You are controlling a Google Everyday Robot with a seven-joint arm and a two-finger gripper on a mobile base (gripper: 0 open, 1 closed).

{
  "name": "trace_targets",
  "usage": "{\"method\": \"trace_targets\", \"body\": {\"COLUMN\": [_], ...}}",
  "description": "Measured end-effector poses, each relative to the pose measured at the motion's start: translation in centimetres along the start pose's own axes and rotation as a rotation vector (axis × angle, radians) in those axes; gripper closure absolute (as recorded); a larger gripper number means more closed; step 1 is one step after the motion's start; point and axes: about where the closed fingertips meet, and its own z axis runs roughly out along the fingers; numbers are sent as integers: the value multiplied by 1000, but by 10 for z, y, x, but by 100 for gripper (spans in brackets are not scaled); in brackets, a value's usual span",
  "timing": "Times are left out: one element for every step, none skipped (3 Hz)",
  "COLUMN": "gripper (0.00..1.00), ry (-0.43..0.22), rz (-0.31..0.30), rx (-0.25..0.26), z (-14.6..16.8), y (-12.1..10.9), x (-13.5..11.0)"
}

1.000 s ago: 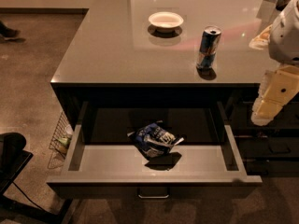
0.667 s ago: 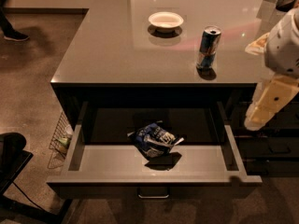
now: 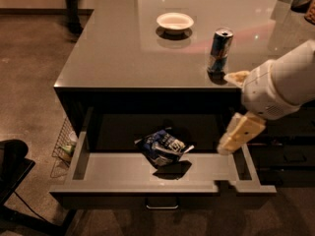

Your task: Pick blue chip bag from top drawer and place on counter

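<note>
The blue chip bag (image 3: 164, 147) lies crumpled on the pale floor of the open top drawer (image 3: 118, 167), near its middle. The drawer is pulled out below the counter (image 3: 123, 48), with its small metal handle at the front. My gripper (image 3: 227, 113) hangs at the right end of the drawer, to the right of the bag and apart from it. Its two cream fingers are spread. One finger (image 3: 239, 132) points down over the drawer's right side, and the other sits by the counter edge. The gripper holds nothing.
A blue-and-silver drink can (image 3: 219, 50) stands on the counter just above my gripper. A white bowl (image 3: 174, 21) sits farther back. A wire basket (image 3: 64, 144) is on the floor left of the drawer. A dark object (image 3: 12, 168) is at bottom left. Dark drawers (image 3: 288, 151) are to the right.
My arm has moved left and down, bringing the gripper from beside the drawer to over its right end. The bag, can and bowl have not moved.
</note>
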Motion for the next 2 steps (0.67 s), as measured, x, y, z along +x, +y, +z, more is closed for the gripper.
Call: {"method": "trace_targets", "body": {"gripper": [0, 0], "ry": [-90, -97], "rz": [11, 12], "rx": [4, 13], "z": [32, 33], "y": [-3, -5], "x": [-16, -18]}}
